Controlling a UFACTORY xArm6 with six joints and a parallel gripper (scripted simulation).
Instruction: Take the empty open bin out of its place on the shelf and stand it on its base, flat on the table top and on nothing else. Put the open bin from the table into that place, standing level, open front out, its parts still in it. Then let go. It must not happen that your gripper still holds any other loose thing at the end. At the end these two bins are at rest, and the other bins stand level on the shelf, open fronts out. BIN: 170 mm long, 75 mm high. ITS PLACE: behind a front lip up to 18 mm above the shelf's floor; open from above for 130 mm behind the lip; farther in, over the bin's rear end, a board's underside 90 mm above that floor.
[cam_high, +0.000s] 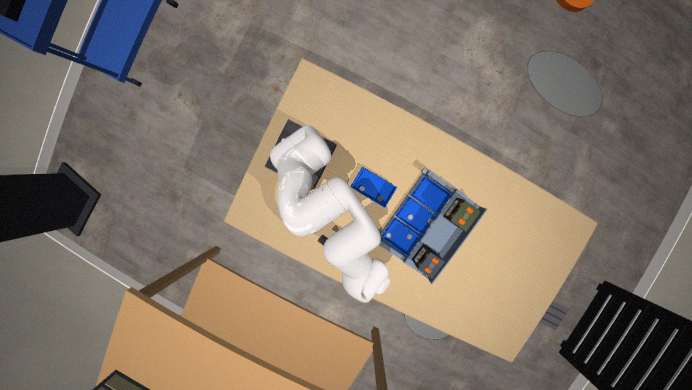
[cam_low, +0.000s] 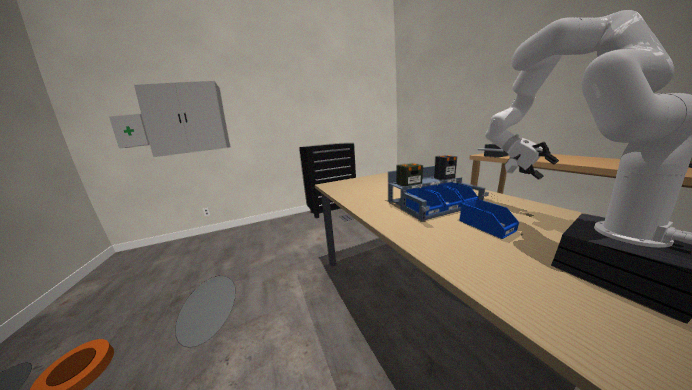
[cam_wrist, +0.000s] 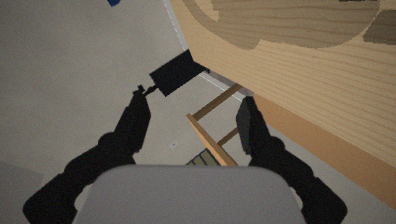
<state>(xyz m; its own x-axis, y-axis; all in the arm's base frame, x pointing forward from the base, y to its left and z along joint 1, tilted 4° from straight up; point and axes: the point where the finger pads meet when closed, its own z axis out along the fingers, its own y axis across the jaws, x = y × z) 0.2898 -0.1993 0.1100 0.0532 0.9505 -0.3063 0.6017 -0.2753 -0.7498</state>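
Note:
A blue open bin (cam_high: 373, 186) (cam_low: 489, 219) with small parts in it stands on the wooden table (cam_high: 500, 280) (cam_low: 480, 280) in front of the grey shelf (cam_high: 442, 235) (cam_low: 400, 192). Three blue bins sit side by side on the shelf. The end one (cam_high: 431, 194) (cam_low: 422, 199) looks empty, while the middle bin (cam_high: 415, 215) and the other end bin (cam_high: 400, 235) each show a small part. My gripper (cam_low: 544, 162) (cam_wrist: 194, 105) is open and empty. It hangs high over the table's far edge, well away from all the bins. In the overhead view the arm hides it.
Two dark boxes (cam_high: 462, 214) (cam_high: 427, 260) (cam_low: 409, 174) (cam_low: 445, 166) stand on the shelf's upper board behind the bins. The arm's black base (cam_low: 615, 270) sits on the table. A second wooden table (cam_high: 240, 330) (cam_low: 575, 162) stands past the edge.

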